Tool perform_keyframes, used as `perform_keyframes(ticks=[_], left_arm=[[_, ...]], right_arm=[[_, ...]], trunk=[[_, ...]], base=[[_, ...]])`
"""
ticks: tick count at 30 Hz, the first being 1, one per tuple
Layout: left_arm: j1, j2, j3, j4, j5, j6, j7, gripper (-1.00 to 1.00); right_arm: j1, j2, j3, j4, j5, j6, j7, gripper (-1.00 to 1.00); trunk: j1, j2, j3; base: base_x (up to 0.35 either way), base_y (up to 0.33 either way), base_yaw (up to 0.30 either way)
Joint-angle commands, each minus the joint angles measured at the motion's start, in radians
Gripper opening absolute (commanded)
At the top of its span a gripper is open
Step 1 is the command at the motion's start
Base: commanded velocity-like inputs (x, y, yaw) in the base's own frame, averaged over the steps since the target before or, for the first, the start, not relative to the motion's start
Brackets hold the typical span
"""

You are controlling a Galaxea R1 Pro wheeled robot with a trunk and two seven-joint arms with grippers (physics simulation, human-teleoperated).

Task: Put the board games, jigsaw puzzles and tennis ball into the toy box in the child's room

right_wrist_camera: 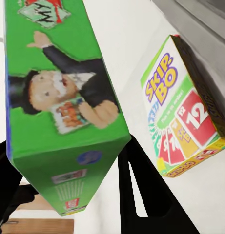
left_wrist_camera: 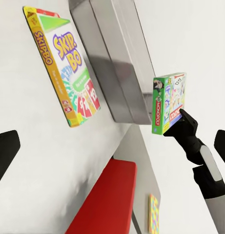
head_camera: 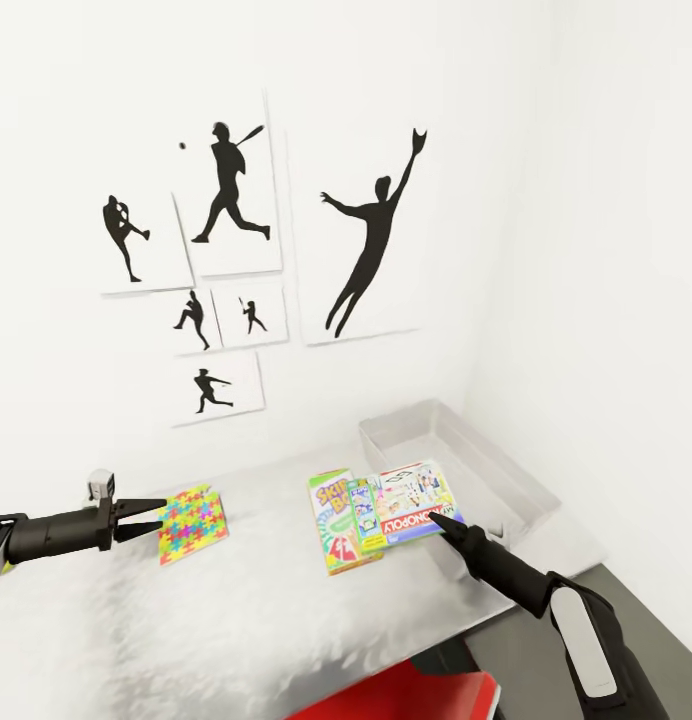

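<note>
White wall with black baseball silhouette pictures (head_camera: 236, 190) is seen behind the pale table (head_camera: 236, 610). The toy box (head_camera: 506, 480), empty as far as visible, sits at the far right of the table, long axis running near-to-far. The Skip-Bo box (head_camera: 331, 525) lies flat on the table just left of it. The Monopoly box (head_camera: 411, 505) is held clamped in the right gripper (head_camera: 448, 520), lifted off the table, just left of the toy box's near end; a short carry right and far is judged enough, right arm clearly nearer. The jigsaw puzzle (head_camera: 193, 523) lies at the left, by the left gripper (head_camera: 151, 518), whose fingers are apart and empty.
</note>
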Motion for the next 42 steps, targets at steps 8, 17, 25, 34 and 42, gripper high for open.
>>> perform_keyframes(ticks=[8,17,25,34,42], left_arm=[[-0.001,-0.001,0.000,0.000,-0.003,0.010,-0.005,1.00],[-0.001,-0.001,0.000,0.000,-0.003,0.010,-0.005,1.00],[-0.001,-0.001,0.000,0.000,-0.003,0.010,-0.005,1.00],[-0.001,-0.001,0.000,0.000,-0.002,0.010,-0.005,1.00],[-0.001,-0.024,0.000,0.000,-0.002,0.011,-0.005,1.00]], right_arm=[[-0.001,0.000,-0.002,0.000,0.002,0.006,0.002,-1.00],[-0.001,0.000,-0.002,0.001,-0.001,0.006,0.003,-1.00],[-0.001,0.000,-0.002,0.001,0.000,0.006,0.003,-1.00],[-0.001,-0.001,-0.002,-0.005,0.004,-0.022,-0.004,-1.00],[-0.077,-0.015,-0.004,-0.005,0.004,0.110,-0.055,-1.00]], trunk=[[0.001,-0.002,-0.002],[0.001,-0.002,-0.002],[0.001,-0.002,-0.002],[0.001,-0.002,-0.002],[0.001,-0.002,-0.002]], base=[[0.018,0.000,0.022],[0.000,0.000,0.000],[0.000,0.000,0.000],[0.000,0.000,0.000],[0.000,0.000,0.000]])
